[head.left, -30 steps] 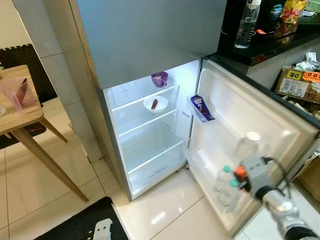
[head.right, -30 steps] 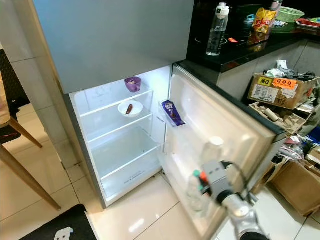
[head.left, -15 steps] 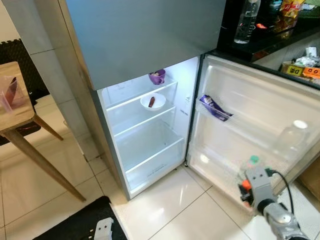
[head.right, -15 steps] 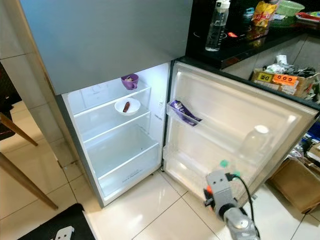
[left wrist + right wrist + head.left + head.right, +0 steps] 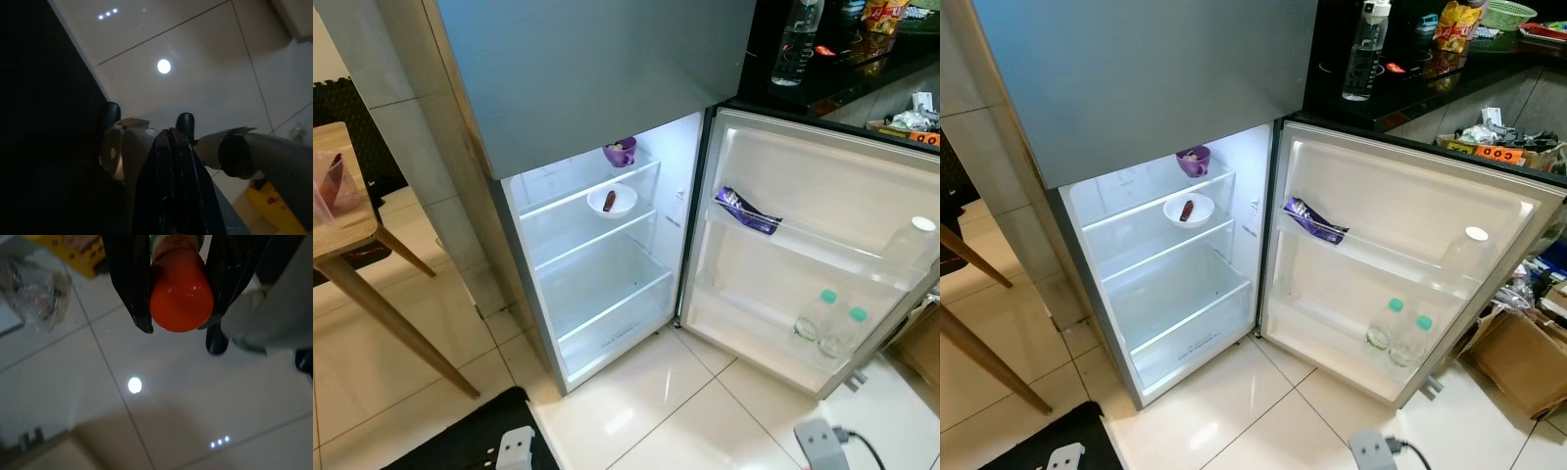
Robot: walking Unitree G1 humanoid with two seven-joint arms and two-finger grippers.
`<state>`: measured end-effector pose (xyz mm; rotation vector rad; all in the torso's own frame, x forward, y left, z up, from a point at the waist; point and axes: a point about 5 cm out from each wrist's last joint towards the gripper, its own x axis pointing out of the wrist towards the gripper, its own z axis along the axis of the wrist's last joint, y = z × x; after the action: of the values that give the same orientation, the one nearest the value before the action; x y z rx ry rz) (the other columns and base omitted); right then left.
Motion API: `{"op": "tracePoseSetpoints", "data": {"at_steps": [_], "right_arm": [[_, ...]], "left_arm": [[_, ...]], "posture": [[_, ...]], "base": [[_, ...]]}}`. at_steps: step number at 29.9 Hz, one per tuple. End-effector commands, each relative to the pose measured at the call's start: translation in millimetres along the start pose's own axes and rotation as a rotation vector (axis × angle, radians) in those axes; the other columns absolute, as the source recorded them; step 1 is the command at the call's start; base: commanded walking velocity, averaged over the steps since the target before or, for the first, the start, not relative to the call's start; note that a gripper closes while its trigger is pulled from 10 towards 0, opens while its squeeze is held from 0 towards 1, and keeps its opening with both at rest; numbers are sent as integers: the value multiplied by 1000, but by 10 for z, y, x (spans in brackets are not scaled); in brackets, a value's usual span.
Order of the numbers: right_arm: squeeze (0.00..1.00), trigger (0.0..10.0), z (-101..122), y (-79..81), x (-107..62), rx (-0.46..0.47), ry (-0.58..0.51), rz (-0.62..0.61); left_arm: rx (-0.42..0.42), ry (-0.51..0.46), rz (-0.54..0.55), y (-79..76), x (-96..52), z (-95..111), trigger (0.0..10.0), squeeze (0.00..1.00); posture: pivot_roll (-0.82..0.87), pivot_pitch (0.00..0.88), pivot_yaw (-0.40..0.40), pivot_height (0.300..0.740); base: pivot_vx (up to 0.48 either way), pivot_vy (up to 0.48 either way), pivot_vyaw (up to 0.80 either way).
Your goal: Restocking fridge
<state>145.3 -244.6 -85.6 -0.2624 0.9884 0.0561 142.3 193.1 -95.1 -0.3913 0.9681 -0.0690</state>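
The right gripper [image 5: 181, 325] is clamping an orange-capped bottle [image 5: 181, 296] between its two black fingers [image 5: 129, 284], one finger pressing on each side of the bottle and the rounded orange cap poking out just past the fingertips, above pale floor tiles [image 5: 161, 421] (a yellow packet and some crumpled clear plastic are lying on the tiles off to one side). From the head views, the grey wrist unit of the right arm [image 5: 822, 446] is sitting low at the bottom edge, well apart from the fridge [image 5: 597, 88], whose lower door [image 5: 822, 186] is standing wide open. Inside the lit compartment, a purple cup [image 5: 621, 153] is resting on the top shelf and a white bowl [image 5: 613, 201] holding something small and dark on the shelf below it. In the door, a purple snack packet [image 5: 748, 211] is lying tilted in the upper rack, two clear bottles with green caps [image 5: 829, 324] are standing side by side in the bottom rack, and a clear bottle with a white cap [image 5: 913, 240] is standing at the far end of the upper rack. The left gripper [image 5: 171, 142] is hanging over the floor in shade, its black fingers pressed together with nothing between them. A wooden table [image 5: 342, 235] is standing to the left.
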Motion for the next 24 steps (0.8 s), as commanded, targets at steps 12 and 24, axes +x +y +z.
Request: {"op": "tracePoseSetpoints", "data": {"at_steps": [12,24], "right_arm": [[0,10000,-375,84,-87,50,153,-12],[0,10000,-295,56,-60,34,140,-38]], "left_arm": [[69,32,46,-17,4,-83,10000,0],[91,30,72,-13,13,-59,10000,0]], "posture": [[-68,0,-25,740],[-65,0,-24,740]], "base": [[0,0,-333],[0,0,-800]]}}
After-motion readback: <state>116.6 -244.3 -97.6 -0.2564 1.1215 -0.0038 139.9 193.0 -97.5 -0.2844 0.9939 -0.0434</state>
